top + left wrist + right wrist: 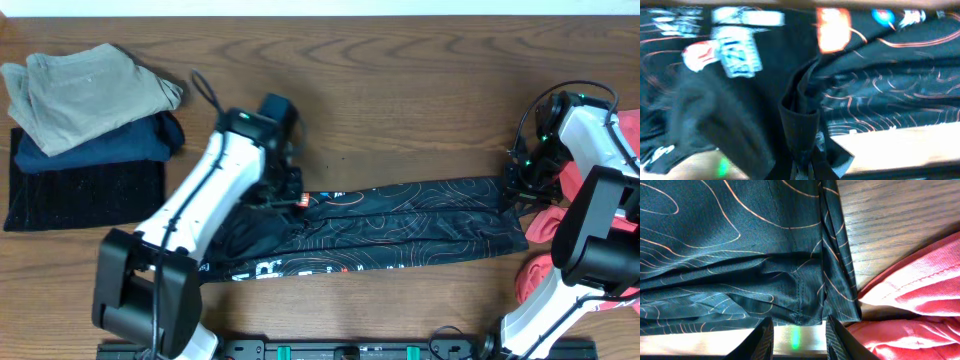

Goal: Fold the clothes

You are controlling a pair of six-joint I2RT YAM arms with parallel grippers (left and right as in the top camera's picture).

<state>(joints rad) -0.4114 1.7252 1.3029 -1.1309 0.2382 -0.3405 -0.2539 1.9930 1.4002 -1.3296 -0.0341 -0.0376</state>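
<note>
I see the black jersey (pixel 420 225) (pixel 890 100) (pixel 715 245) pulled into a long band across the middle of the counter (pixel 400 90). My left hand (pixel 285 190) (pixel 802 125) is at its left end, clamped tight on a bunched fold of the black jersey near the white and red lettering. My right hand (pixel 518 185) (pixel 799 322) sits at the right end, fingers (pixel 765 337) parted, the hem lying just at their tips. Coral-red garments (pixel 545 225) (pixel 920 290) lie just right of that end. A stack of folded clothes (pixel 85 130) sits far left.
</note>
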